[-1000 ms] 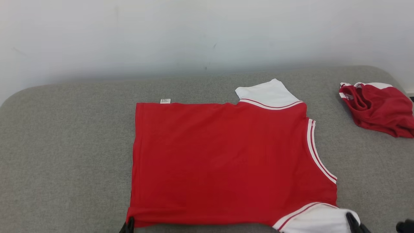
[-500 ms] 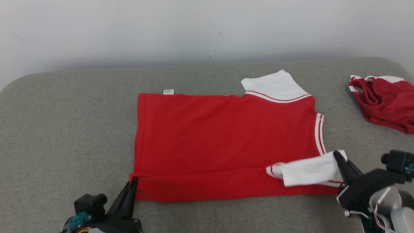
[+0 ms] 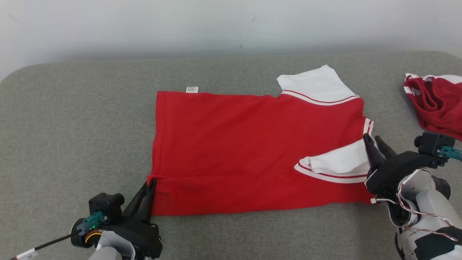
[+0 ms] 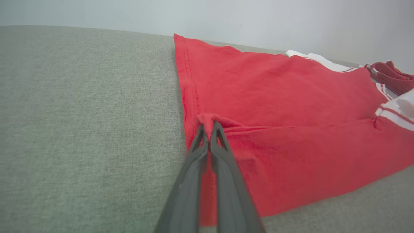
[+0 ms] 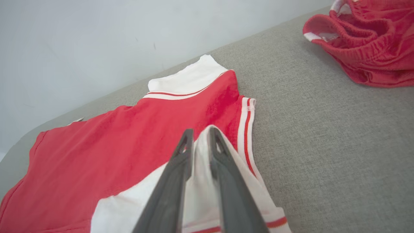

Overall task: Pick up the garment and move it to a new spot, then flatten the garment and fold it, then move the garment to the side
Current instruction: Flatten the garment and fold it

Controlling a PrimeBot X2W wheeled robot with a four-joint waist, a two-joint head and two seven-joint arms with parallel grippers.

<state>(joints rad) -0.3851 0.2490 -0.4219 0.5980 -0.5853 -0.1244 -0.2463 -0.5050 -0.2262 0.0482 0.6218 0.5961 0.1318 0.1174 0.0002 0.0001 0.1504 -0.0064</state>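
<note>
Garment (image 3: 252,144): red shirt with white sleeves, lying flat on the grey padded surface (image 3: 72,126), hem end toward the robot's left, collar end toward its right. Its near long edge is turned over onto the body.

Left gripper (image 3: 151,182): at the garment's near hem corner, fingers pressed together, pinching a small raised fold of red cloth.

Right gripper (image 3: 373,139): at the garment's collar end, on the near white sleeve (image 3: 339,162), which lies folded over the red body. Fingers parted a little, white cloth showing in the gap.

Far white sleeve (image 3: 314,83) sticks out flat from the garment's far edge. Small white label (image 3: 192,89) at the garment's far hem corner. Crumpled red cloth (image 3: 438,108) lies well apart, beyond the garment's collar end.
</note>
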